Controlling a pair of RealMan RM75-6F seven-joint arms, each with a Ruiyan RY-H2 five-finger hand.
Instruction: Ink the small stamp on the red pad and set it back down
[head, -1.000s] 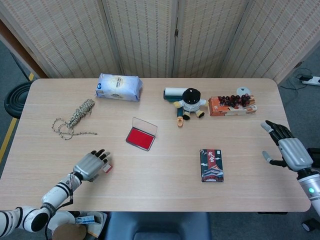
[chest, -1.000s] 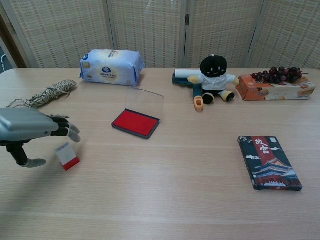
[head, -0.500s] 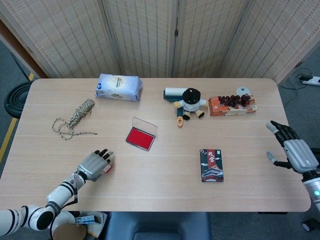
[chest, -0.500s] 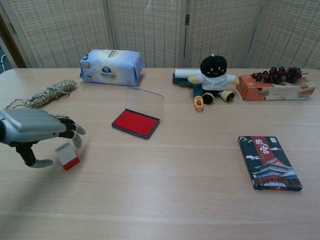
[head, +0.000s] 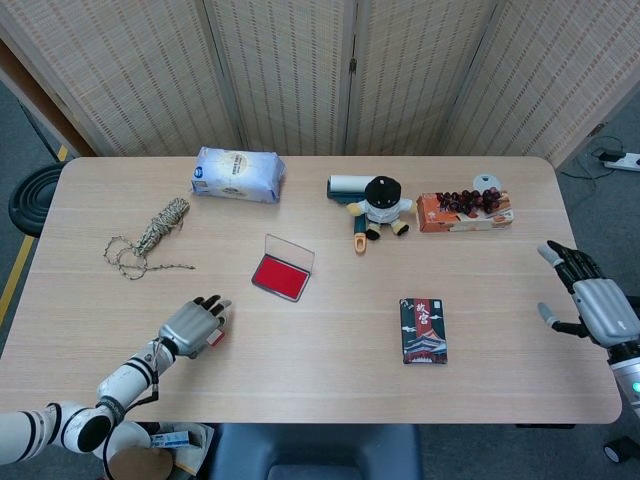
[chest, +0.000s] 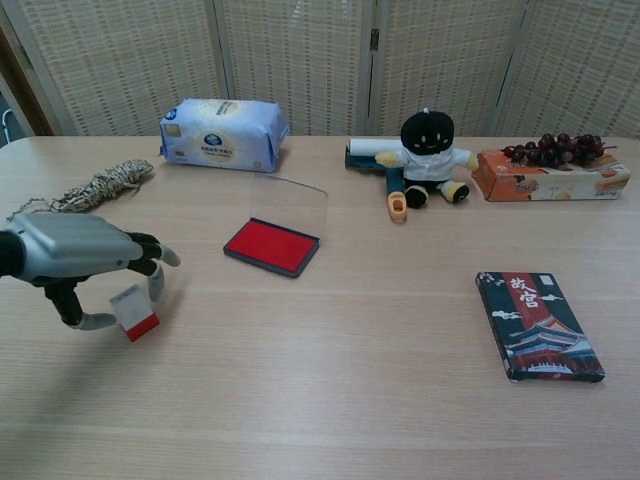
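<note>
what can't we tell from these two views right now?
- Head view: the left robot hand covers most of the small stamp, so contact is unreadable.
- Chest view: fingers flank the small stamp, but whether they touch it or it has left the table cannot be told.
- Chest view: the right robot hand falls outside the frame.
- Both views: print on the white packet is too small to read.

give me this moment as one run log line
left hand: closing around small stamp, not lifted | red pad: open | right hand: open, idle
</note>
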